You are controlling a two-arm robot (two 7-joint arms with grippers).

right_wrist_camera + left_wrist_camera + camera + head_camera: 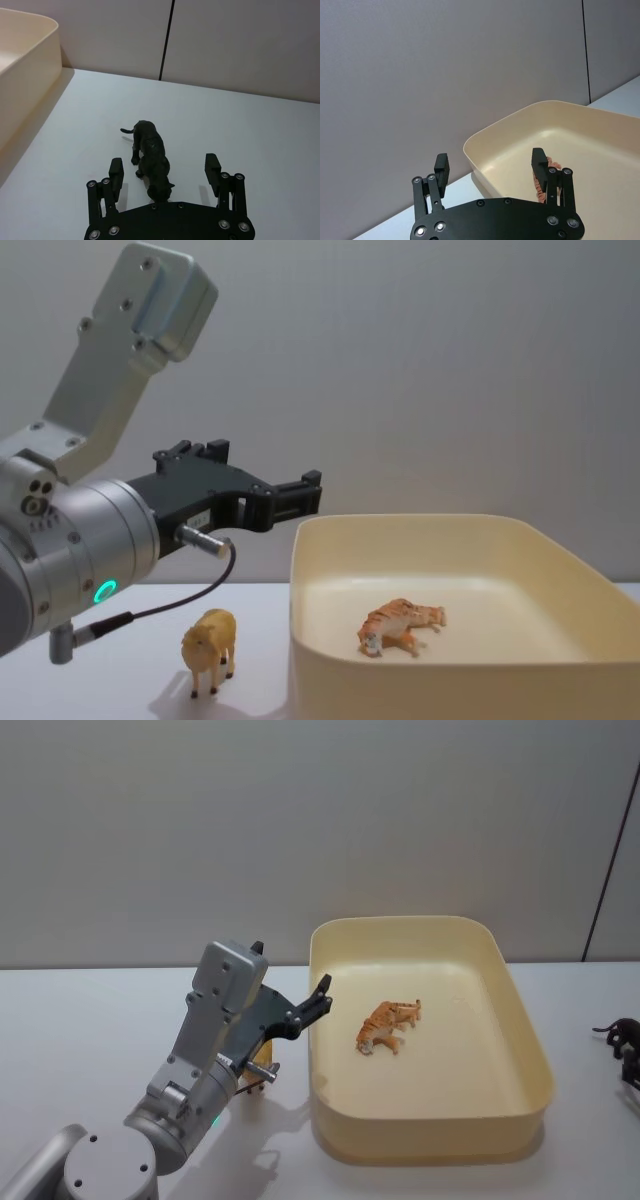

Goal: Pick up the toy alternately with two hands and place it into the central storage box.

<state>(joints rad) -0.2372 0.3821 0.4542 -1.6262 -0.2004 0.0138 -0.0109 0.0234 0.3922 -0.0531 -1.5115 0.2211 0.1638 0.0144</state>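
At the table's [90, 1020] near left corner the silver-grey left arm [85, 535] comes up with its green ring light [105, 590] lit. It bends at a high elbow and points its wrist forward and to the right, toward the storage box [430, 1142]. The left gripper [490, 157] hangs well above the tabletop with its fingers spread wide and nothing between them. In the head view one fingertip [323, 986] sits just at the box's left rim, and the other is farther left and higher.

Below that gripper, a tan toy lion [210, 648] stands upright on the table, just beside the box's left wall and well apart from the fingers.

Past it, the cream-yellow box takes up the middle of the table. An orange toy tiger [388, 1025] lies on its side on the box floor, nearer the left wall than the right. It is lower than the left gripper and to its right. In the left wrist view part of it shows behind one finger.

Near the table's right edge, well apart from the box, the right gripper [164, 162] is low over the table with its fingers open. A black toy panther [150, 152] stands on the tabletop between them, with its head toward the palm and its tail pointing away. Neither finger touches it.

A plain grey wall [300, 820] stands beyond the table's far edge.
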